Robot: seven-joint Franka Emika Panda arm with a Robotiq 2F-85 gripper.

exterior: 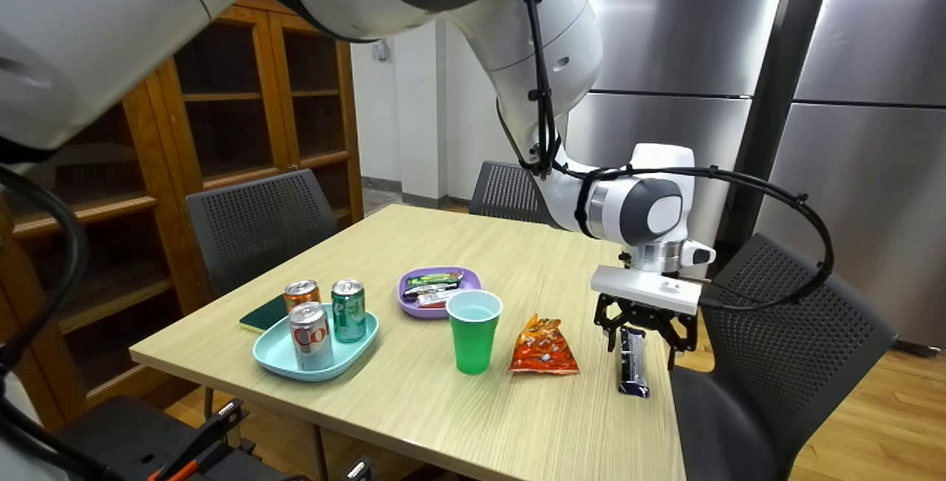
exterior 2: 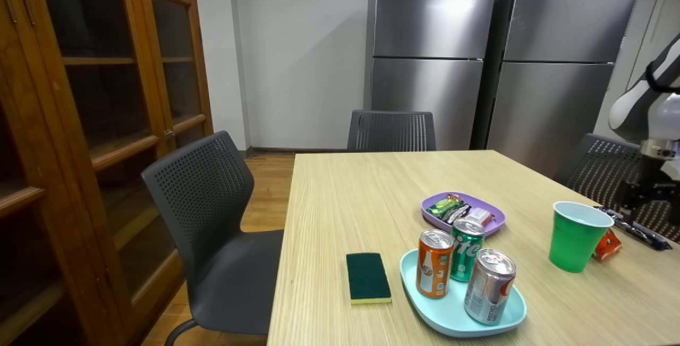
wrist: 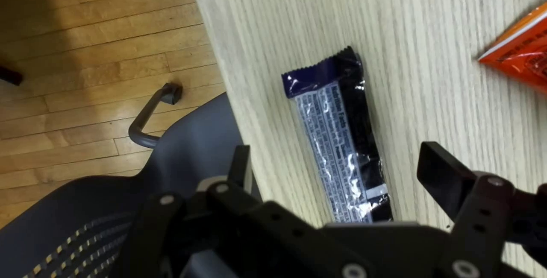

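Closest to the lens in the wrist view, the black, two-fingered metal gripper has its fingers spread wide; between them, flat on a pale wood-grain table and near its edge, lies a long, foil-wrapped black-and-navy snack bar, its pale panel of small print facing up and one end hidden by the gripper; neither fingertip is seen touching it, and bare wood shows on both sides; just past that edge stands a dark grey chair with a perforated back.

Near the bar, in both exterior views, rests a crumpled, shiny orange-red snack bag; next to it, an upright green plastic cup with a pale inside; farther over, a purple, round-cornered tray carries several small wrapped bars in green, black and white-and-red; a light turquoise tray holds an orange metal can, a green metal can and a silver metal can, all upright; just beside that tray lies a rectangular dark green sponge with a yellow underside; beyond the table stand two tall stainless-steel refrigerators; along one side runs a brown wooden cabinet with glass doors.
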